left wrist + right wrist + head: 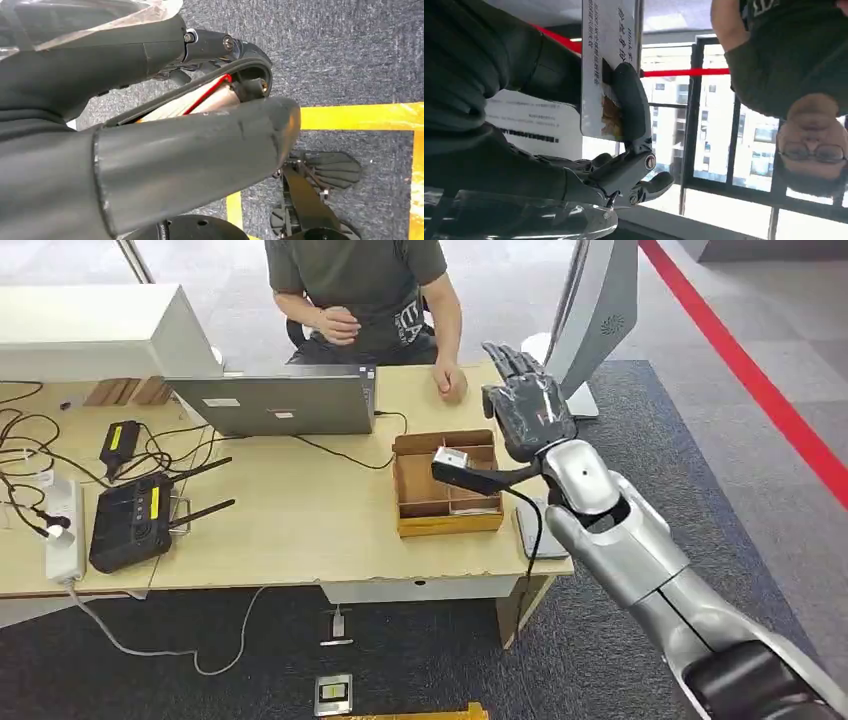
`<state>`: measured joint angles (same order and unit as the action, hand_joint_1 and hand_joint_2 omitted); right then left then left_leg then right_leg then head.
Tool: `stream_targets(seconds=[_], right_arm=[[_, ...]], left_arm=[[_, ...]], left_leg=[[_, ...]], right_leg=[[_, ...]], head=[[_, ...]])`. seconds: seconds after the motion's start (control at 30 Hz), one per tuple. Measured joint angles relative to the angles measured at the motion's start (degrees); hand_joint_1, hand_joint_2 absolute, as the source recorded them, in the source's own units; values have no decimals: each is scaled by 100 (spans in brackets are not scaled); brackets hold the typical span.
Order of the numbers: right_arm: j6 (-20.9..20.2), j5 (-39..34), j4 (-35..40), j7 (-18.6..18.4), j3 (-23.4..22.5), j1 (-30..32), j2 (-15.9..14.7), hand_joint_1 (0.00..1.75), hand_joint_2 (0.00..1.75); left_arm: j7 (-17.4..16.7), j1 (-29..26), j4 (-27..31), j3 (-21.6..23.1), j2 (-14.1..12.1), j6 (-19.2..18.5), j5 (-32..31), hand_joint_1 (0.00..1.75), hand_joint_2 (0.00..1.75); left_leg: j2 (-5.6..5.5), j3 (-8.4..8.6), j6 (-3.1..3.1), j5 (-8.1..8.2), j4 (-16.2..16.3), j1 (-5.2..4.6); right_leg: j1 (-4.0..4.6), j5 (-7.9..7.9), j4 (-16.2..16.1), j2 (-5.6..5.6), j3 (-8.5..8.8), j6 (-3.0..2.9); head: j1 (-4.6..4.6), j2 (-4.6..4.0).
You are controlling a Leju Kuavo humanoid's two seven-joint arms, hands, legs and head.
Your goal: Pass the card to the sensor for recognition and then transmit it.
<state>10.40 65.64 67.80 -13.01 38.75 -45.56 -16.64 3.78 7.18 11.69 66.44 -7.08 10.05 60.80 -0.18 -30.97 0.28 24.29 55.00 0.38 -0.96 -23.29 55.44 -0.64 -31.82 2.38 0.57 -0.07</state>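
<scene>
Along the left end of the wooden table (300, 530) a white power strip (63, 530) lies among tangled black cables, with a black router (130, 522) beside it, its antennas pointing toward the middle. Behind these sits a white box-shaped device (95, 332), and next to that a grey laptop (275, 405) stands with its lid's back facing the robot. A person in a dark shirt (365, 290) sits at the far side of the table, one hand raised to the chest, the other resting on the tabletop. Further right, near the table's right end, an open cardboard box (445, 485) with dividers sits on the surface. Above and just right of that box the right hand (530, 410) is raised over the table's right edge, its silver arm coming up from the lower right.

From the right wrist camera, the card (608, 65) stands pinched between a dark finger (631, 107) and the hand's thumb side, white with printed lines of text and a small picture at its end; it is held up in the air, with windows and the seated person behind it. So the right hand grips the card.

The left hand (165, 150) shows in its own wrist camera, hanging over dark carpet with yellow floor tape (355, 116); I cannot tell whether its fingers are curled or spread.
</scene>
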Motion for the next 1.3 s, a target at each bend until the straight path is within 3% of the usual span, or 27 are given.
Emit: stream_targets(seconds=[0.2, 0.43, 0.97, 1.0, 1.3], right_arm=[[210, -149, -516, 120, 160, -399, 400, 175, 175], [359, -267, -1290, 94, 308, -739, 735, 175, 175], [413, -332, -2295, 27, 586, -978, 938, 175, 175], [413, -332, -2321, 11, 601, -978, 938, 0, 0], [407, -319, -2424, 13, 723, -964, 846, 0, 0]], left_arm=[[17, -3, 0, 0, 4, 9, 138, 0, 0], [-276, -7, 0, 0, 4, 52, 210, 0, 0], [-284, -15, 0, 0, 4, 74, 140, 0, 0], [-267, -15, 0, 0, 4, 70, 125, 0, 0], [-153, -18, 0, 0, 9, -4, 88, 0, 0]], left_leg=[[-3, -2, -1, -1, 0, 0], [-3, -5, -1, -1, 0, 0], [-3, -4, -1, -1, 1, 0], [-3, -4, -1, -1, 1, 0], [0, -2, -1, -1, 1, 0]], right_leg=[[1, 0, 0, -1, -1, 0], [1, 0, 0, -1, -4, 0], [1, 0, 0, -1, -6, 0], [1, 0, 0, -1, -6, 0], [1, 0, 0, 0, -7, 0]], head=[[2, 0], [2, 0], [2, 0], [2, 0], [2, 0]])
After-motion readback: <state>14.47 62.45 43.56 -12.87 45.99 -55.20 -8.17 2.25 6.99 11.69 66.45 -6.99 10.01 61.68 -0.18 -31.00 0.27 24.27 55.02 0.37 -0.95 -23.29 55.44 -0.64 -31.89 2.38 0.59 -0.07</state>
